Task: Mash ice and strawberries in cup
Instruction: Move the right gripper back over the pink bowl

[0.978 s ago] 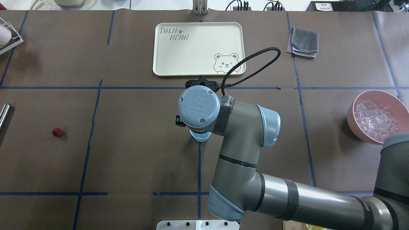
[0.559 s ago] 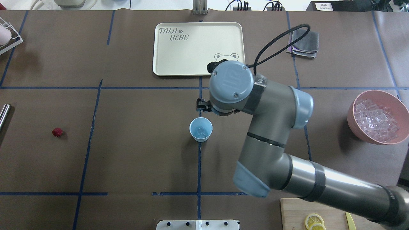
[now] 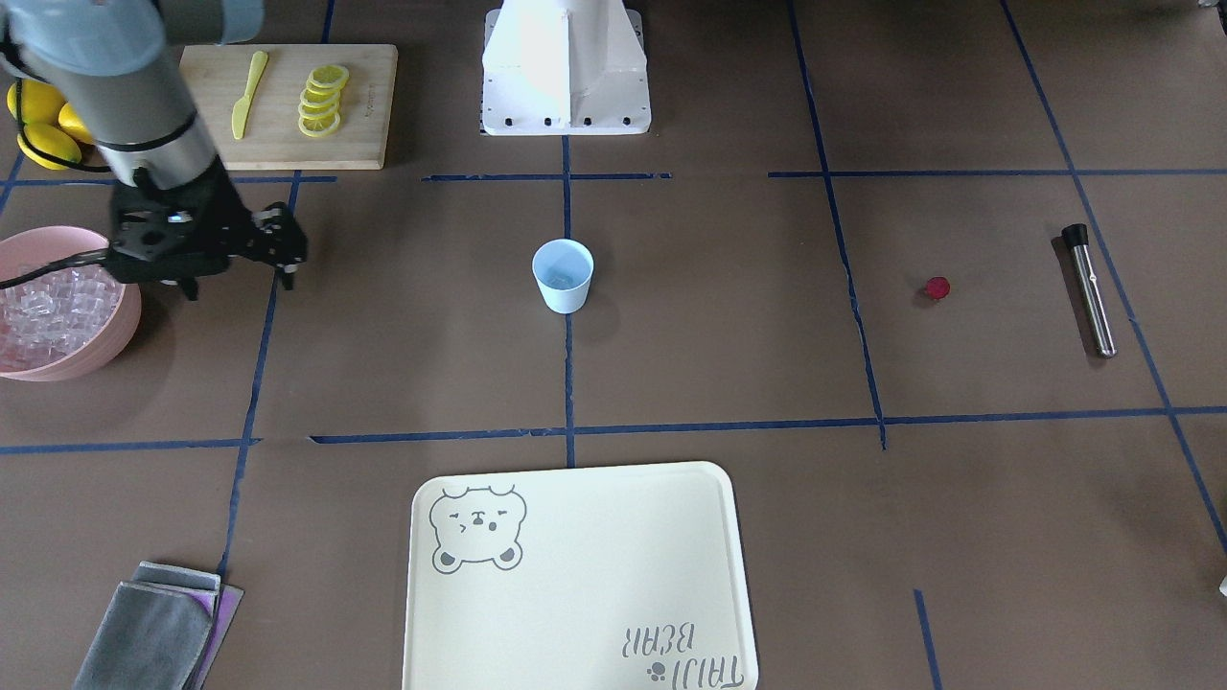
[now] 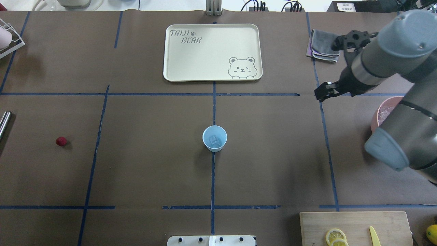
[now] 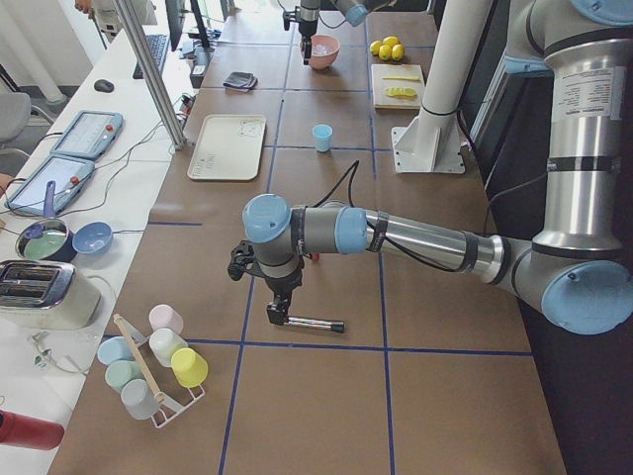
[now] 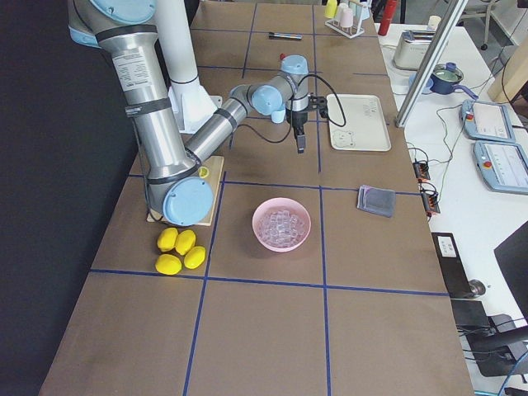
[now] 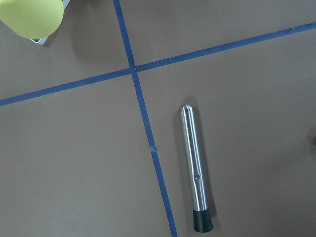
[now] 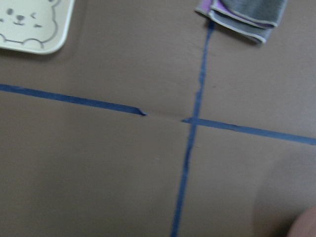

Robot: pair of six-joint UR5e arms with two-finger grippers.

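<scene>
1. My right claw point(image 3: 285, 261), spread wide, hangs near the pink bowl point(image 3: 107, 350) of ice point(image 3: 48, 314) at the front view's left edge.
2. The pale-blue cup point(image 4: 214, 131), overhead frame centre, holds one cube point(image 4: 213, 139); the strawberry piece point(image 4: 61, 141) lies on the desk point(image 4: 143, 171), far left.
3. My left claw point(image 5: 278, 312), likewise spread wide, hovers over the steel muddler point(image 7: 194, 163); I judge best to straddle its mid-shaft squarely, then close.
</scene>
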